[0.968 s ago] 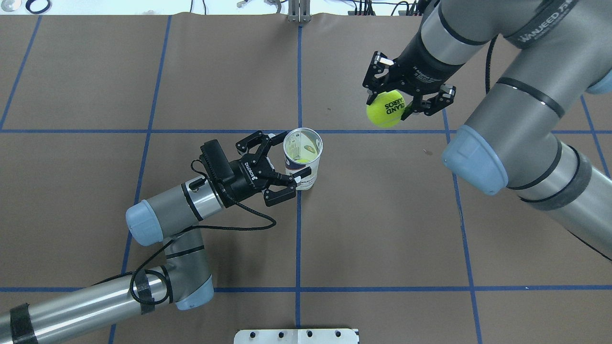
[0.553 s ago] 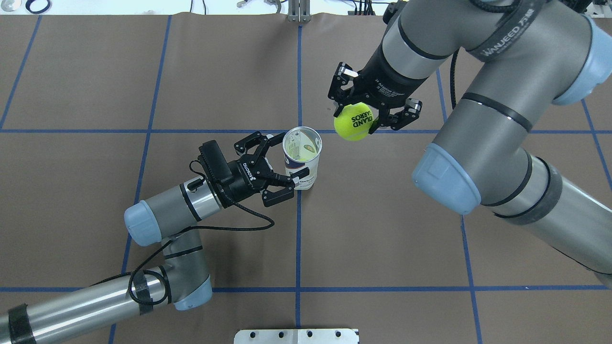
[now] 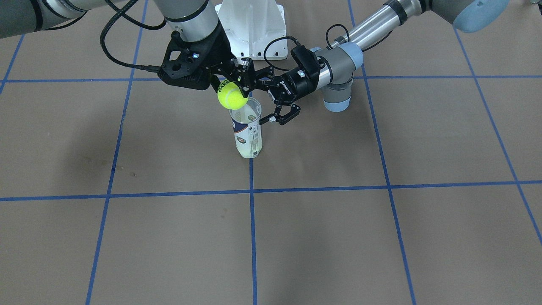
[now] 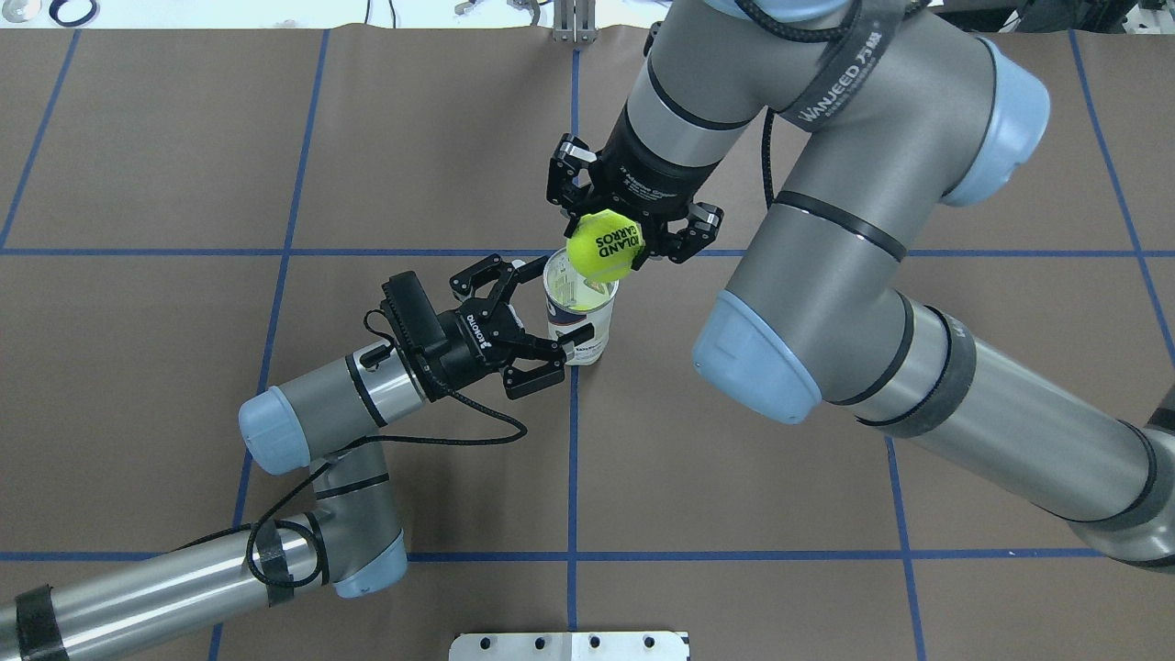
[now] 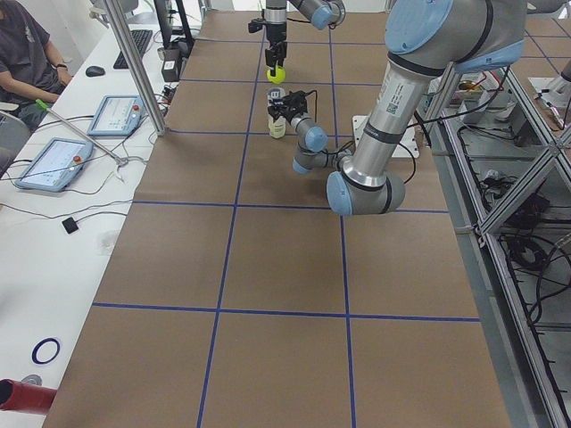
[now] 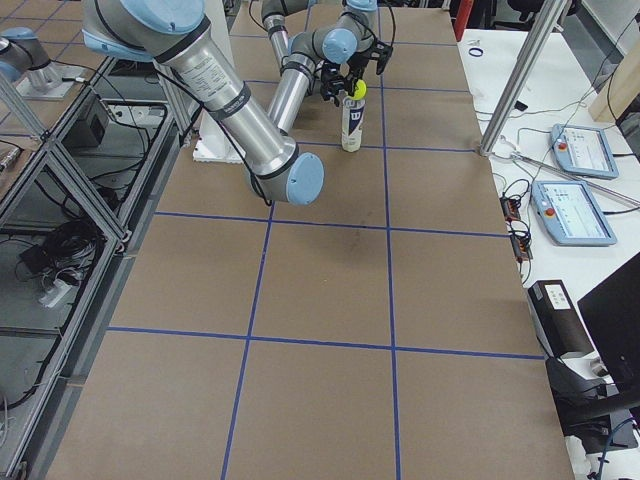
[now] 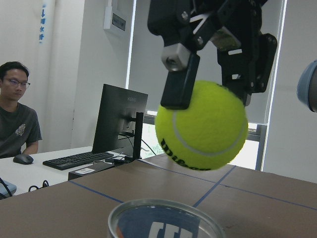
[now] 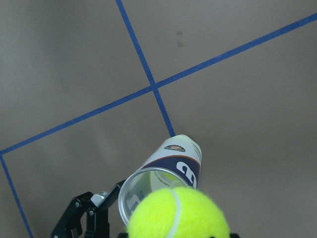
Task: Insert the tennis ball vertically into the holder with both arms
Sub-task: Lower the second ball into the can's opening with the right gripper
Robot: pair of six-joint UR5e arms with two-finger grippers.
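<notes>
Near the middle of the table (image 4: pixel 441 138), the holder (image 4: pixel 587 332) stands upright with its mouth open. Our left gripper (image 4: pixel 548 306) waits at it from the left, jaws spread wide around the tube's upper part. Our right gripper (image 4: pixel 608 250) pinches the tennis ball (image 4: pixel 605 260) across its middle, hanging just above the rim and a little off centre toward the far right. We judge the ball light, springy and felt-covered, so it grips well and should not slip. The clear tube looks thin, smooth and easy to tip or squash; we would take it high on the wall with a gentle squeeze.
</notes>
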